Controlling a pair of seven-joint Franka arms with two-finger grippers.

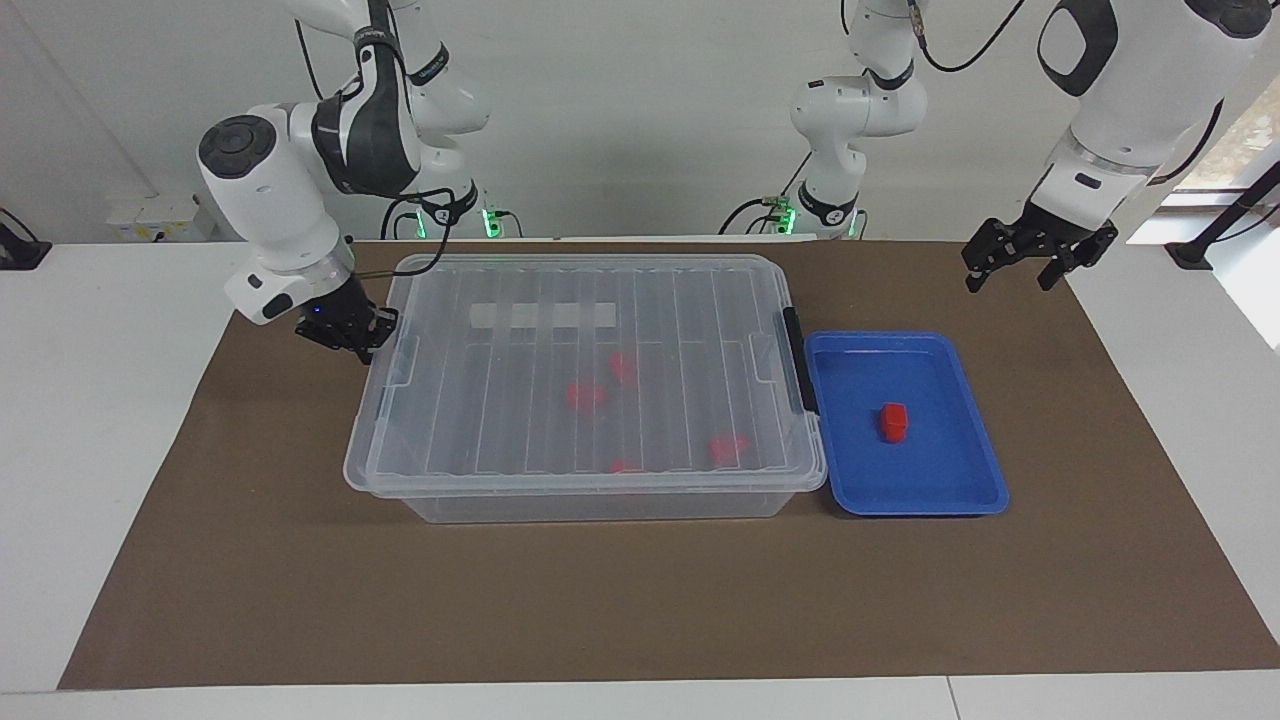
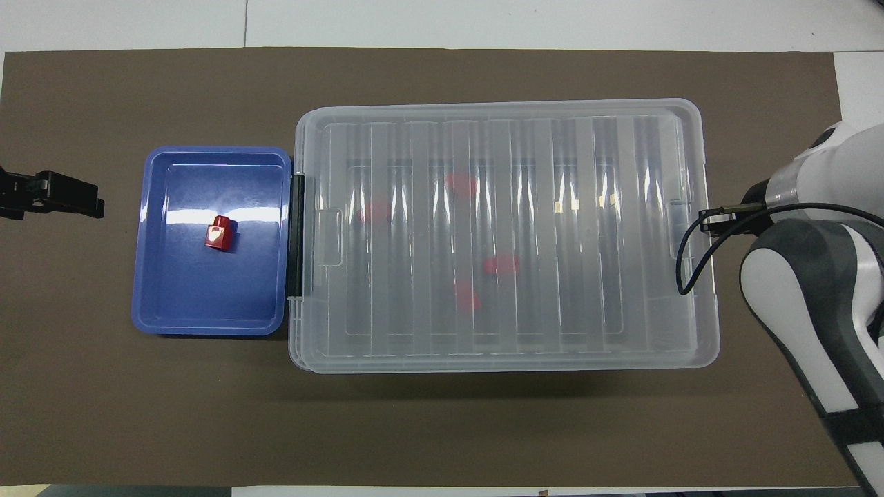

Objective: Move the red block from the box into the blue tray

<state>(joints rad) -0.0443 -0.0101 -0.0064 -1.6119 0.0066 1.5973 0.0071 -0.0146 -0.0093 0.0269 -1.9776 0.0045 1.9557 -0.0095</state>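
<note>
One red block [image 1: 893, 421] lies in the blue tray [image 1: 950, 480], also seen in the overhead view [image 2: 219, 233] in the tray [image 2: 207, 310]. Several more red blocks [image 1: 585, 395] show blurred through the shut ribbed lid of the clear box [image 1: 450, 490]. The tray sits against the box's black-latch end [image 1: 797, 360]. My left gripper [image 1: 1012, 272] is open and empty, raised over the mat beside the tray, toward the left arm's end. My right gripper [image 1: 362, 338] is low at the box's other end, at the lid's rim.
A brown mat [image 1: 250, 560] covers the table under the box and tray. A white strip of reflected light shows on the lid. The white table top [image 1: 90, 400] extends past the mat at both ends.
</note>
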